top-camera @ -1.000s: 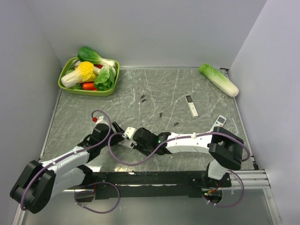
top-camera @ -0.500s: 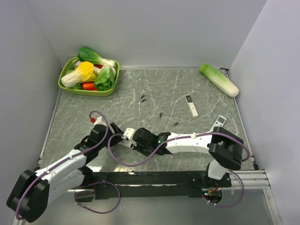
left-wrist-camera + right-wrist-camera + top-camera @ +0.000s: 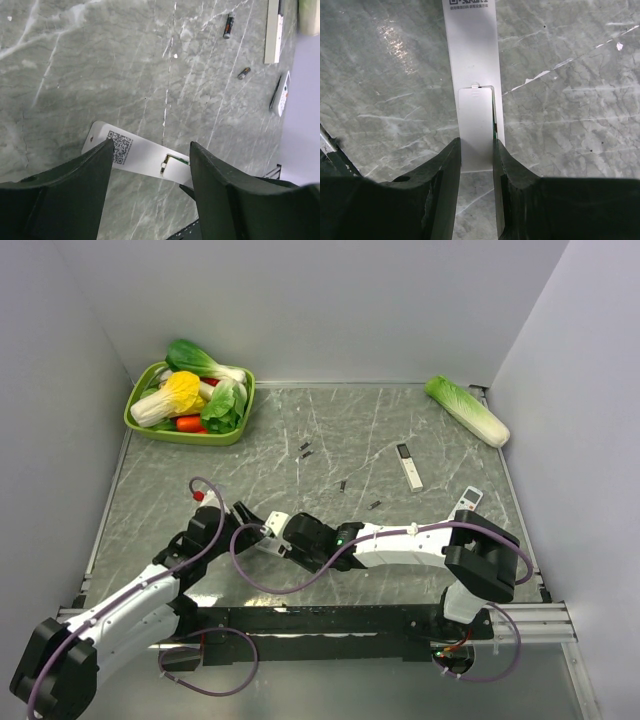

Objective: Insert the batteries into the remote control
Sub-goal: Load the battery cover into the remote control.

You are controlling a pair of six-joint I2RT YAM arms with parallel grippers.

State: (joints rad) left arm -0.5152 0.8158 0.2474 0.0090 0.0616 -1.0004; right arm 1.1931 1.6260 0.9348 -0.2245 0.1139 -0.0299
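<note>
A green basket [image 3: 180,436] of vegetables is sitting at ten o'clock on the table [image 3: 340,425], well apart from the work.

The left gripper [image 3: 150,146] is hovering low over the near middle with its jaws spread wide and gripping nothing. Judging by the pose, it is waiting to steady the remote [image 3: 131,152], which is lying flat on its face just ahead of the fingers, with its label end towards nine o'clock.

The right gripper [image 3: 476,165] is reaching in from three o'clock with narrow jaws. They appear to be pinching the battery cover [image 3: 476,120] at the remote's other end, probably to slide it off; a thin green sliver is showing beside the panel.

The batteries [image 3: 228,26] are lying loose at one o'clock from the remote, apart from each other and not yet picked up. Two tiny dark cells [image 3: 304,450] are lying farther back at twelve. A white remote with a black end [image 3: 409,466] and a shorter buttoned one [image 3: 470,498] are resting towards two o'clock, and a cabbage [image 3: 467,410] is lying at the far right corner.

From above, the two wrists are hiding most of the remote. The left wrist camera is showing its label and the open jaws; only the right wrist camera is showing the grip on the cover.
</note>
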